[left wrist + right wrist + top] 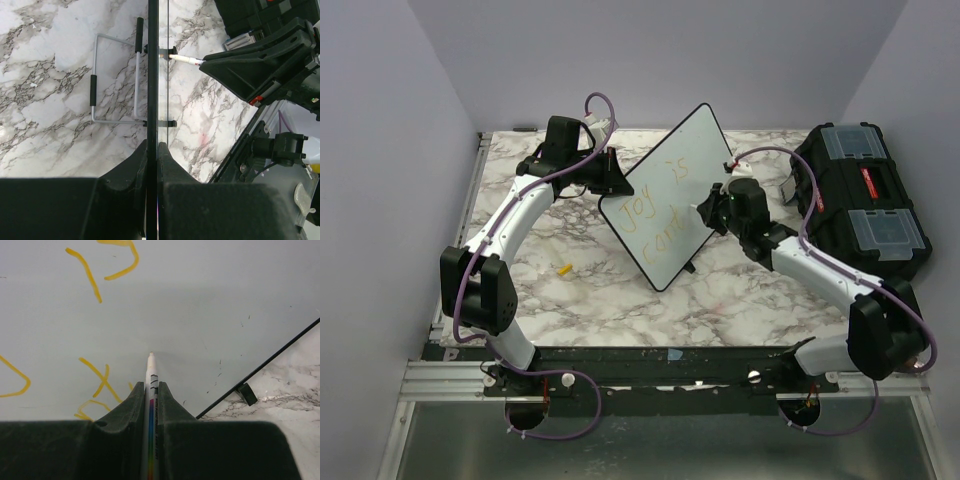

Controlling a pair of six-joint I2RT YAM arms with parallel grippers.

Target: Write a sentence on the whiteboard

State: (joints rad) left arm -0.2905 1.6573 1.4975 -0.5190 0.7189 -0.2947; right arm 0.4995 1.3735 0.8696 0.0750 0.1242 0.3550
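Marker [150,415] sits pinched in the right jaws, closed narrow on its barrel. Its long axis runs straight out of them, roughly square to the whiteboard [210,305], and the tip appears to meet the white face. The sentence [660,215], thin yellow-orange script reading "Joy is" over a second line starting "Con", lies left of the tip in the right wrist view, with bare board to its right. The coming strokes likely head that way. Beyond, the left jaws clamp the board's black rim, holding it tilted above the marble table [740,290]. A black toolbox [865,200] stands at the far right.
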